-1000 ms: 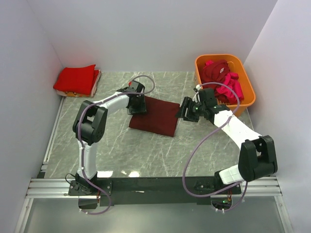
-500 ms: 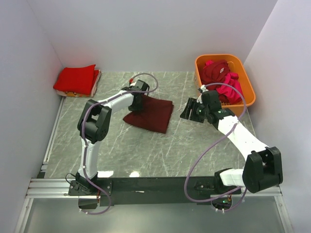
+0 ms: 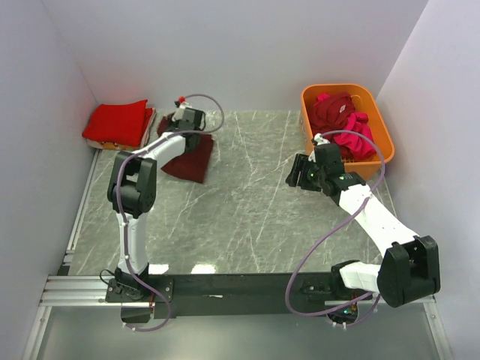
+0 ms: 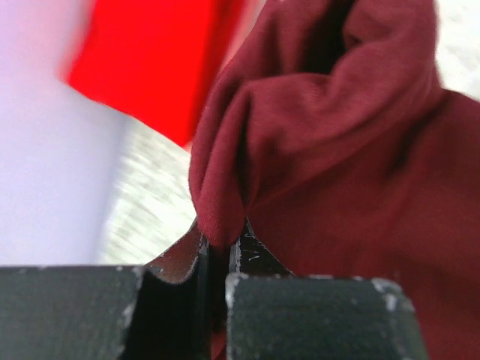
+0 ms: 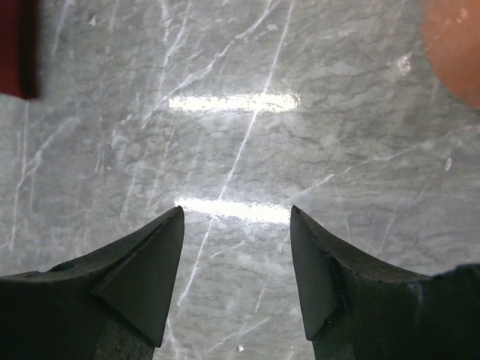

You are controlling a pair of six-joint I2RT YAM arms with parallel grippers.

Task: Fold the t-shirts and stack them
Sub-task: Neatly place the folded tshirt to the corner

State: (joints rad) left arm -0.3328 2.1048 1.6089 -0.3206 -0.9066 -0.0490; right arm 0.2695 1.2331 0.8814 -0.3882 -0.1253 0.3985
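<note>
My left gripper (image 3: 187, 129) is shut on an edge of the folded dark maroon t-shirt (image 3: 186, 156), which lies at the back left of the table. In the left wrist view the maroon cloth (image 4: 337, 142) bunches up out of the closed jaws (image 4: 220, 244). A stack of folded bright red t-shirts (image 3: 118, 123) lies in the back left corner, just left of the maroon one; it shows blurred in the left wrist view (image 4: 154, 64). My right gripper (image 3: 298, 172) is open and empty above bare table (image 5: 236, 217). Dark red and magenta-pink shirts (image 3: 343, 124) fill the orange basket (image 3: 382, 146).
White walls close in the table on the left, back and right. The grey marble tabletop (image 3: 247, 217) spans the middle. The orange basket stands in the back right corner, right behind my right arm.
My left gripper has dragged the maroon t-shirt from the table's middle toward the back left, near the red stack. My right gripper has stayed open and moved slightly to the right.
</note>
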